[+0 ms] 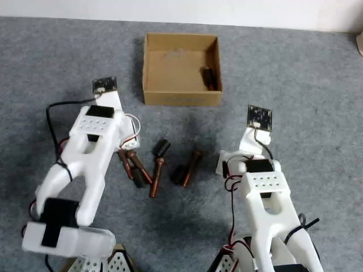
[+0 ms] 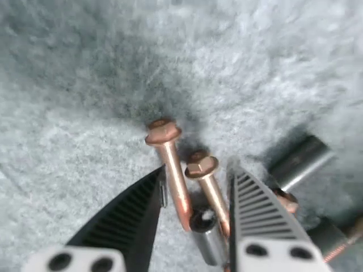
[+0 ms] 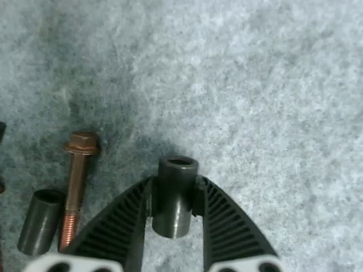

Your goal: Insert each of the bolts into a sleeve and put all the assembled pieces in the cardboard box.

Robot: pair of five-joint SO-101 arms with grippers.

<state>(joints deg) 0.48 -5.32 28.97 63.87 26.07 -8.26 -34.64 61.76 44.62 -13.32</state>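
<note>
**Left.** The white left arm (image 1: 91, 153) is leaning forward from the near edge, its wrist pointing down at the grey felt-covered surface (image 1: 306, 85). The left hand (image 2: 198, 173) is standing partly open and gripping nothing. Its ribbed black fingers (image 2: 136, 209) are straddling two copper-coloured hex-head bolts (image 2: 173, 175), which are lying side by side with their heads pointing away from the wrist. A short dark sleeve (image 2: 207, 241) is lying between the fingers at the bolts' threaded ends. A second grey sleeve (image 2: 298, 164) is resting just outside one finger.

**Centre.** A third copper bolt (image 1: 156, 178) is lying with a black sleeve (image 1: 162, 148) at its far end; whether the two are joined cannot be told. Beside it, a fourth bolt (image 1: 193, 163) is lying with a loose sleeve (image 1: 180, 174) touching its near end. The open brown cardboard box (image 1: 181, 97) is sitting at the far middle, holding one dark piece (image 1: 210, 78) against its right wall.

**Right.** The white right arm (image 1: 266, 192) is angling forward and down. The right hand (image 3: 174, 187) is clamping a dark cylindrical metal sleeve (image 3: 173, 204) between both fingers, the sleeve's open end projecting past the fingertips.
</note>
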